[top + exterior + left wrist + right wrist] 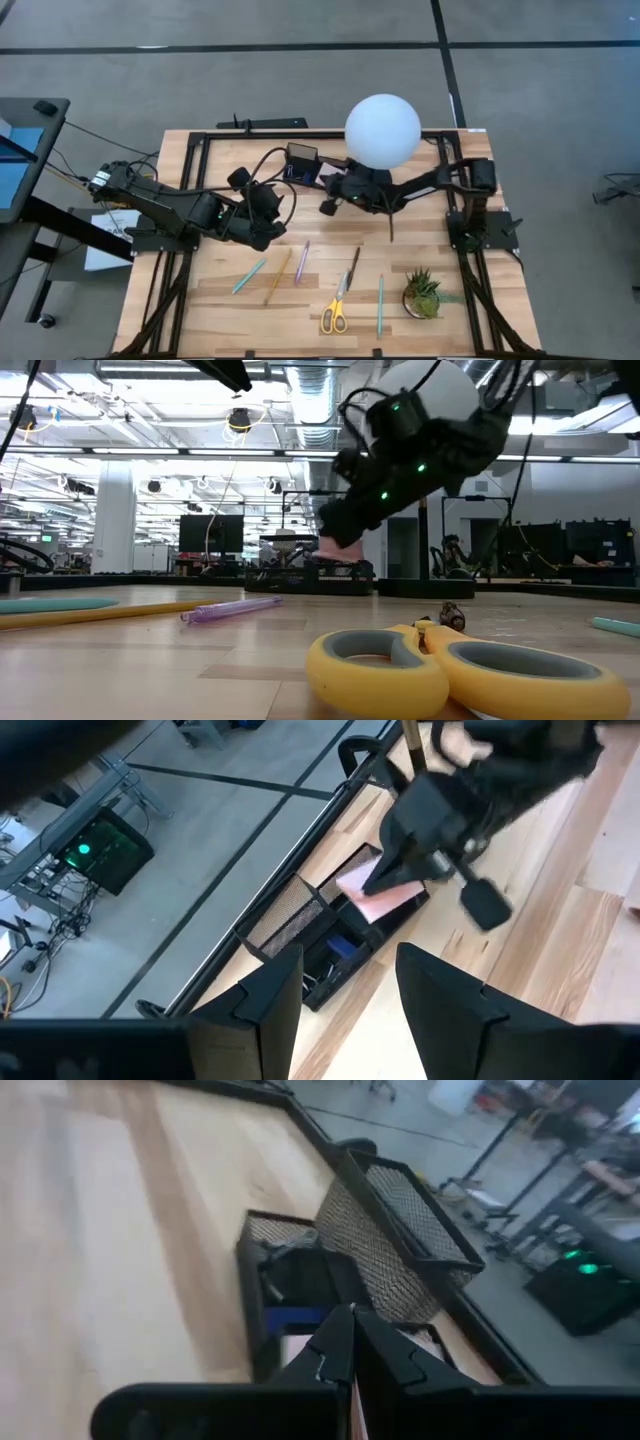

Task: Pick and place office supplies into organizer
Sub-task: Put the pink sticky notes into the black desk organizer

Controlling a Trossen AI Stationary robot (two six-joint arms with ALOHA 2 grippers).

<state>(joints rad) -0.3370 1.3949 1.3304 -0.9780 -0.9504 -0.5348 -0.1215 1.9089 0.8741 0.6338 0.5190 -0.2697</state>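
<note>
Holding a pink sticky-note pad (375, 898) pinched between its pressed-together fingers, the right gripper (385, 880) hangs directly over the black organizer (325, 935) at the far middle of the table (450, 320). The pad sits right above the lower tray compartments, with the taller mesh pen-cup section (395, 1230) just beyond it; a small blue item (290, 1318) already lies in one tray. The pad is a thin flat pink square, tilted, its lower edge at or just above the tray rim; whether it touches cannot be told. Judged from this, the release needs only a short descent.

The left gripper (262, 212) waits just left of the organizer, fingers spread and empty. It is the nearer arm to the teal pen (249, 275), yellow pencil (278, 276) and purple pen (301, 262), which lie slantwise on the near table. The yellow-handled scissors (335, 308) lie further right, blades pointing far.
</note>
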